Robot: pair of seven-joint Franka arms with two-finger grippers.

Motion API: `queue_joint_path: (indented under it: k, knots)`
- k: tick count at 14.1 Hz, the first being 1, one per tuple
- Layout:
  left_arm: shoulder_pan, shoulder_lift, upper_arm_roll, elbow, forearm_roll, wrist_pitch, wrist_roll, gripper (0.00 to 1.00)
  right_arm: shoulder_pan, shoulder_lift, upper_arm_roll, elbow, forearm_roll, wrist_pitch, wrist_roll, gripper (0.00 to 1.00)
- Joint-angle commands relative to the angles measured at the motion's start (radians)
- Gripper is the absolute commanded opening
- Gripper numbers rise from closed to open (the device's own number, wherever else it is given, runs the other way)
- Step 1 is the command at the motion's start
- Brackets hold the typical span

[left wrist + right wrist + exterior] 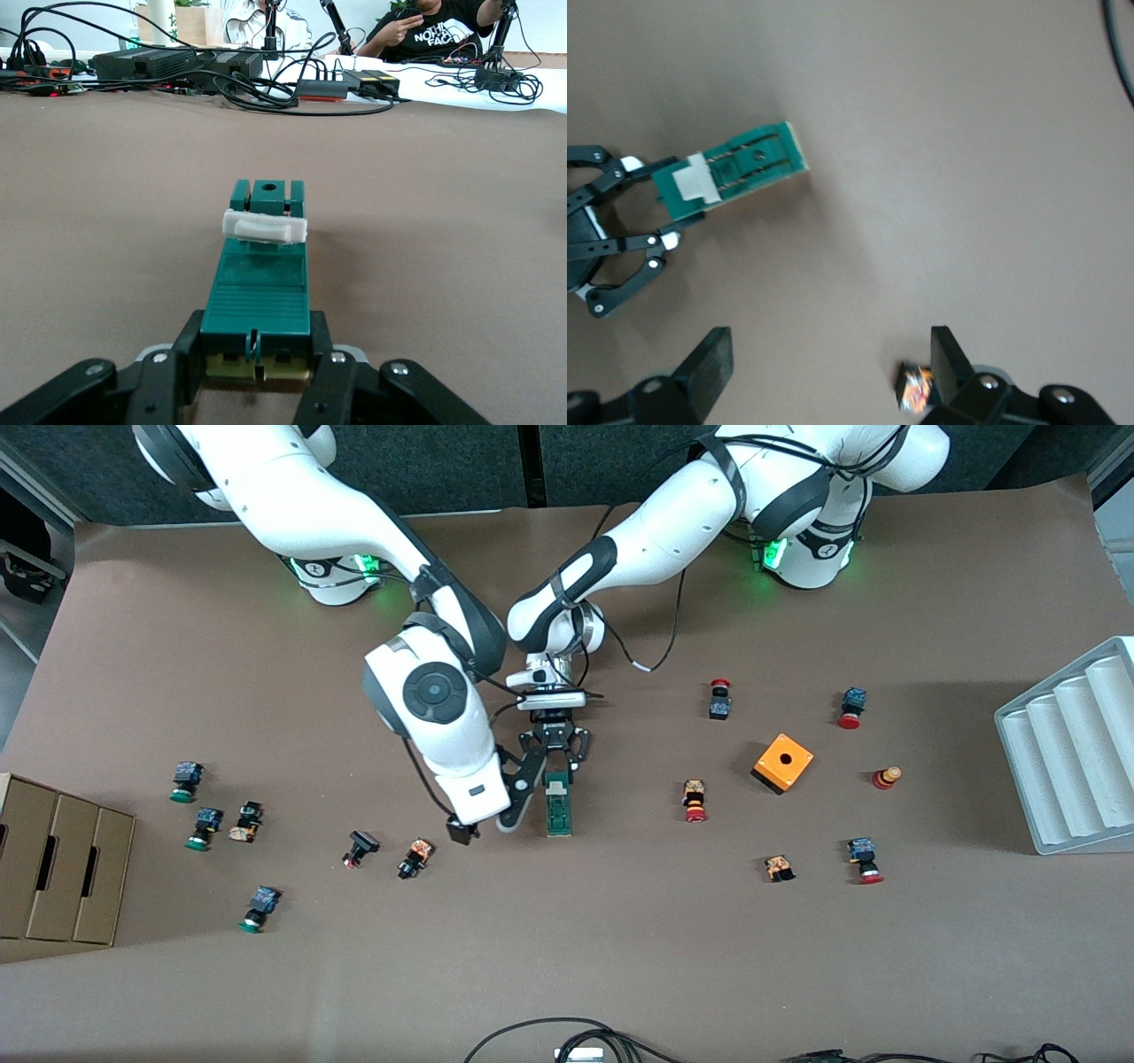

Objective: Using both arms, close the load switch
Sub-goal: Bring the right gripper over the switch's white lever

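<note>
The load switch (558, 804) is lying flat on the brown table (620, 957), just below the centre of the front frame, long axis running up and down the picture. In the left wrist view its green body fills the lower middle, with the white lever (264, 227) across it partway along. The left gripper (555, 766) is being held low at the end of the switch nearer the arms' bases, and its fingers (182, 359) are being pressed narrowly against both sides of the green body, so the switch is being pinned. The right gripper (485, 824) is being carried in the air just beside the switch, over bare table, with its fingers (713, 359) spread wide and holding nothing; the right wrist view shows the switch at its upper left, apart from those fingers. Judged from this, the holding step is being completed, while the push on the white lever is still being awaited and the closing is not yet done
</note>
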Motion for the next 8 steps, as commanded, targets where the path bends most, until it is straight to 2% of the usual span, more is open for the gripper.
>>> queue_joint_path:
  k: [1, 8]
  knots:
    - [-0.020, 0.018, 0.006, 0.018, 0.014, 0.006, -0.035, 0.36, 0.021, 0.025, -0.005, 0.009, -0.022, 0.031, -0.054, 0.99]
    - [-0.020, 0.018, 0.006, 0.018, 0.014, 0.006, -0.035, 0.36, 0.061, 0.061, -0.002, 0.009, -0.011, 0.060, -0.133, 0.99]
